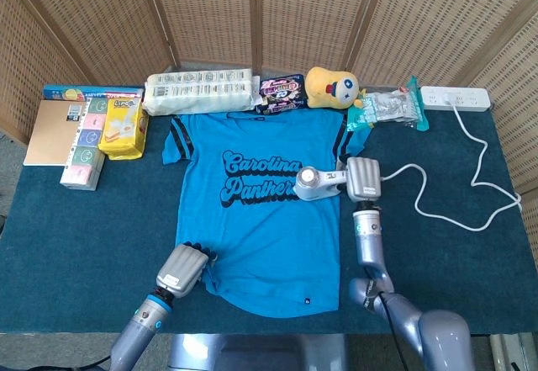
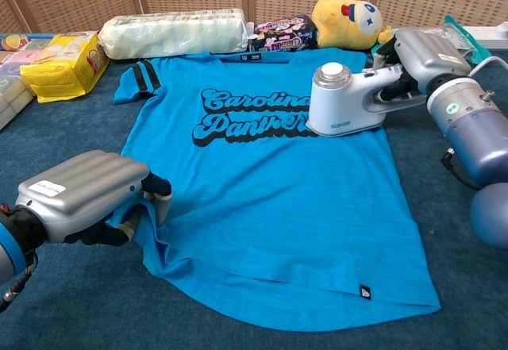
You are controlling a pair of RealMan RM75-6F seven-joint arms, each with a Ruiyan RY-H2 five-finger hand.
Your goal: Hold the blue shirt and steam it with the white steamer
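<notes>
The robot's left hand (image 2: 79,195), its pale-tipped black fingers curled tight, pinches a bunched fold at the lower left hem of the blue shirt (image 2: 262,183), which lies spread flat on a table (image 1: 84,219) covered in dark teal cloth. The right hand (image 2: 425,56) grips the handle of the white steamer (image 2: 343,100), a smooth, rounded plastic unit with a domed cap; its base rests on the shirt's upper right chest, just beside the end of the black "Carolina Panthers" lettering. The shirt is a soft heathered knit with dark striped sleeve cuffs. A white cord (image 1: 437,190) loops from the steamer across the cloth toward a white power strip (image 1: 455,97) at the far right corner. Along the back edge sit a clear-wrapped roll pack (image 1: 200,91), a dark snack bag (image 1: 281,90), a yellow plush toy (image 1: 331,87) and a crinkled clear packet (image 1: 388,106). At far left lie a yellow pack (image 1: 123,126), boxed tissues (image 1: 85,152) and a brown notebook (image 1: 50,132). Woven wicker screens (image 1: 269,18) stand behind.
</notes>
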